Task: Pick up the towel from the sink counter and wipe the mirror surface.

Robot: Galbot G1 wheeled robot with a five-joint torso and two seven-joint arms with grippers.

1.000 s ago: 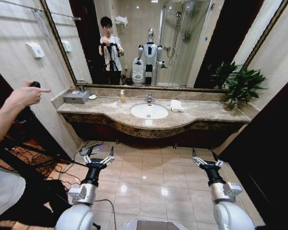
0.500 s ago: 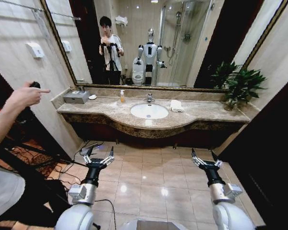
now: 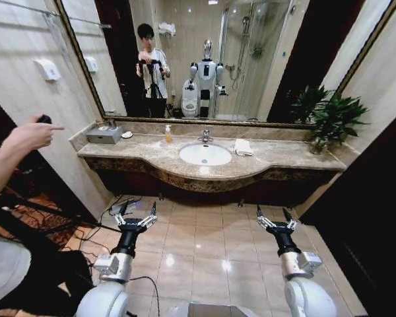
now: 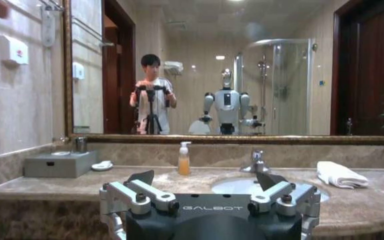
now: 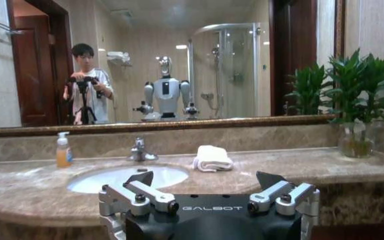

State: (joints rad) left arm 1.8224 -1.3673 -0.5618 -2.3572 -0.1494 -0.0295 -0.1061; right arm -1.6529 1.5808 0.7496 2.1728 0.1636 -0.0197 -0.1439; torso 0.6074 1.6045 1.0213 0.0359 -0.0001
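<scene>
I have both arms held low over the tiled floor, well short of the sink counter point(image 3: 211, 173), which serves as my table here. The left gripper point(image 3: 136, 212) has its fingers point(image 4: 142, 190) spread wide with nothing between them and touching nothing. The right gripper point(image 3: 273, 217) is the same: fingers point(image 5: 277, 191) splayed wide, empty, in clear air above the tiles.

The towel point(image 3: 242, 146) lies folded on the table, just to the right of the white oval basin point(image 3: 205, 154) and near the back edge, close under the mirror point(image 3: 211, 53). In my right wrist view the towel point(image 5: 212, 158) sits ahead of the gripper, beside the chrome tap point(image 5: 138, 149); in the left wrist view it point(image 4: 339, 174) lies off toward the far side of the basin. It is well apart from both grippers.

On the same table I see an orange soap bottle point(image 3: 168, 133) left of the tap, a grey tissue box point(image 3: 105, 134) and a small white dish point(image 3: 127, 134) at the left end, and a potted plant point(image 3: 329, 117) at the right end. The mirror runs the width of the wall above the table, with a thin dark frame, and reflects my own body and a glass shower enclosure.
</scene>
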